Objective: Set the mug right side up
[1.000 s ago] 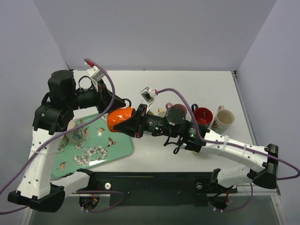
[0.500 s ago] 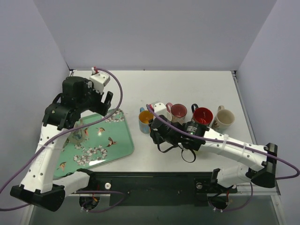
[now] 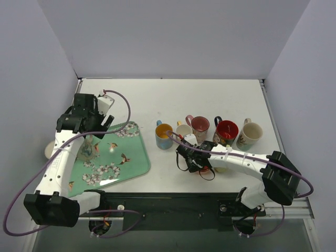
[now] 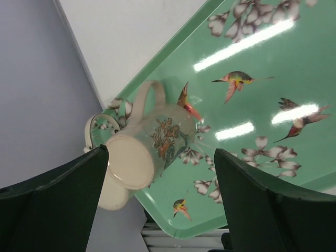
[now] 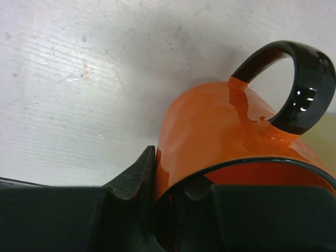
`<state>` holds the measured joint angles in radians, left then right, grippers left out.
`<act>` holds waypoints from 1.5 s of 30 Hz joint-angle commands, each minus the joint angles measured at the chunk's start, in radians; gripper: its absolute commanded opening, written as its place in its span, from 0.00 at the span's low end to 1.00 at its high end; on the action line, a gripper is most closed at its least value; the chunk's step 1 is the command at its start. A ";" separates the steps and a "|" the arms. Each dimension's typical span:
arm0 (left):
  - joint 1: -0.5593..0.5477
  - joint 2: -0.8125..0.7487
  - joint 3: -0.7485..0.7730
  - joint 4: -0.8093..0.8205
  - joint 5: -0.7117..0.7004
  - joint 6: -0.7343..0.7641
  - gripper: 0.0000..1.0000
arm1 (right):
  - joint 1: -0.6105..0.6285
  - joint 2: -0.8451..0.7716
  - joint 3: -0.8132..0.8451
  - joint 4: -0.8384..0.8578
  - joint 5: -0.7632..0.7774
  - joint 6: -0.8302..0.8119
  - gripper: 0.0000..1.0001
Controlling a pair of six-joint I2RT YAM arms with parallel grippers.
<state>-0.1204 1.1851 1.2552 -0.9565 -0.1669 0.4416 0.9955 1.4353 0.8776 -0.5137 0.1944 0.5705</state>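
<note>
Orange mug (image 5: 210, 126) looks rim-up on the table (image 5: 79, 79), handle at two o'clock, at six o'clock from the mug row (image 3: 200, 126). The right gripper (image 5: 168, 184) pinches its rim wall, one finger inside. Part the jaws gently, then rise straight to avoid tipping it.

A white tabletop (image 3: 210, 100), lightly scuffed and smudged up close, stands boxed in by plain pale lavender walls (image 3: 173, 37) behind and on both sides, under even light.
</note>
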 commanded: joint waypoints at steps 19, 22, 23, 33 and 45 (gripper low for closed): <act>0.289 0.431 0.122 -0.011 0.053 0.134 0.94 | -0.048 -0.062 0.043 -0.031 -0.032 -0.024 0.75; 0.289 0.531 0.138 -0.045 0.090 0.137 0.94 | -0.024 -0.073 0.099 -0.083 0.016 -0.023 0.76; 0.289 0.542 0.133 -0.042 0.084 0.137 0.94 | -0.017 -0.082 0.113 -0.098 0.023 -0.021 0.76; 0.280 0.391 -0.043 -0.171 0.225 0.272 0.88 | -0.012 -0.176 0.113 -0.132 0.134 -0.034 0.76; 0.265 0.304 -0.132 -0.056 0.142 0.371 0.90 | -0.034 -0.246 0.044 -0.129 0.157 -0.070 0.76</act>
<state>0.1516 1.4590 1.1404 -1.1328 0.0383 0.7780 0.9680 1.2243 0.9375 -0.6048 0.3069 0.5186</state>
